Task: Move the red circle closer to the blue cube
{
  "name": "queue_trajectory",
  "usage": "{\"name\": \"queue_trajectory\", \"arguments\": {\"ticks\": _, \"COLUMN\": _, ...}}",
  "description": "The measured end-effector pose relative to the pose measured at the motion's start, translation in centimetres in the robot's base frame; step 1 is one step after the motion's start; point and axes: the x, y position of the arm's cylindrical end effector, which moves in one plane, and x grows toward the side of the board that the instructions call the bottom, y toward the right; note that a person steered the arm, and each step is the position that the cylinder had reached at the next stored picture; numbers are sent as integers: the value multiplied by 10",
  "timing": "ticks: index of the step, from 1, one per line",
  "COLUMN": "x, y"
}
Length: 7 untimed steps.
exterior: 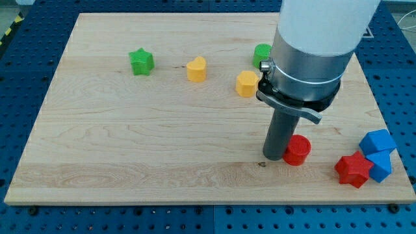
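Observation:
The red circle point(298, 150) lies on the wooden board point(130, 130) at the view's lower right. My tip point(273, 156) rests on the board right against the circle's left side. The blue cube point(377, 142) sits near the board's right edge, to the right of the circle. A second blue block point(381, 165) lies just below the cube, and a red star point(353, 170) lies next to both, between the circle and the blue blocks.
A green star point(141, 62) lies at the upper left. A yellow heart-like block point(196, 68) and a yellow hexagon-like block point(246, 84) lie near the top middle. A green block point(262, 54) is partly hidden behind the arm.

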Motion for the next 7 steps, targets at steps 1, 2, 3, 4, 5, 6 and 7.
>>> {"name": "queue_trajectory", "arguments": {"ticks": 1, "x": 0, "y": 6}}
{"name": "queue_trajectory", "arguments": {"ticks": 2, "x": 0, "y": 30}}
{"name": "queue_trajectory", "arguments": {"ticks": 3, "x": 0, "y": 52}}
{"name": "queue_trajectory", "arguments": {"ticks": 4, "x": 0, "y": 66}}
{"name": "queue_trajectory", "arguments": {"ticks": 5, "x": -7, "y": 66}}
{"name": "queue_trajectory", "arguments": {"ticks": 6, "x": -9, "y": 71}}
{"name": "queue_trajectory", "arguments": {"ticks": 7, "x": -9, "y": 83}}
